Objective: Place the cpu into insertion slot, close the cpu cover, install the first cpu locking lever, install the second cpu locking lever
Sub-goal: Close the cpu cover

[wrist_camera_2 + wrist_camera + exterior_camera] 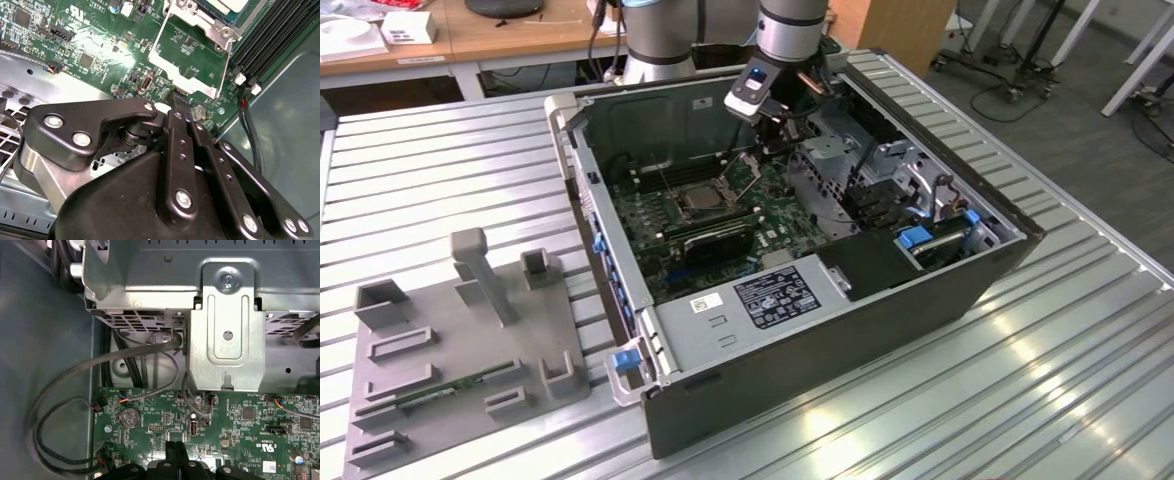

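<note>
Cpu point(706, 200) lies flat in the insertion slot point(678, 205), metal top facing out of the case point(854, 330), edges square with the slot's frame. Beside the slot, the cpu cover point(172, 69) stands tilted open, board showing through its window. At its free edge the gripper point(184, 102) has its fingers drawn together, possibly pinching that edge.

Slatted table point(1027, 400): computer case point(854, 360), grey fixture point(447, 345)

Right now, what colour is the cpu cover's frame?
Silver, bare metal. The cpu cover shows best in the second wrist view.
</note>
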`<action>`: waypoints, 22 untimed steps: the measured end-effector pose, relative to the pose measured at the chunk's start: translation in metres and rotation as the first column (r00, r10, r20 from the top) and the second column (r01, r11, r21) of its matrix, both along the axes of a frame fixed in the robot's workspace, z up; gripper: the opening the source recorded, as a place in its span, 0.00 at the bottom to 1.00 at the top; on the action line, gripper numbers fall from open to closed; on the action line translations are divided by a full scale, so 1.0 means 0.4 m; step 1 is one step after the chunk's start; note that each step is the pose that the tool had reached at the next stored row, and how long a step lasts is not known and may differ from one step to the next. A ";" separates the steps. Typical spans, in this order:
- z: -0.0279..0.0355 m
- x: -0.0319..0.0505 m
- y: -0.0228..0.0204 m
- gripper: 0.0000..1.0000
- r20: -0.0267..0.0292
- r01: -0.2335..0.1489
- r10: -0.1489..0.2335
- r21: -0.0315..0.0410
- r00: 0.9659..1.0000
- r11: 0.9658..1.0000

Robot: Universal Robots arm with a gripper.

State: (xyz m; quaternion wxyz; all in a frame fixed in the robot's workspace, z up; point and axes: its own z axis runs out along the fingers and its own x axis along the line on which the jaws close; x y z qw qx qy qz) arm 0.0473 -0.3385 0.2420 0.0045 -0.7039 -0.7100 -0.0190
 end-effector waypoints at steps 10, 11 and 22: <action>0.000 -0.024 0.000 0.11 0.000 0.000 0.000 0.000 1.000 1.000; -0.001 -0.032 0.000 0.11 0.000 0.000 0.000 0.000 1.000 1.000; -0.002 -0.144 0.000 0.11 0.002 0.000 0.000 0.000 1.000 1.000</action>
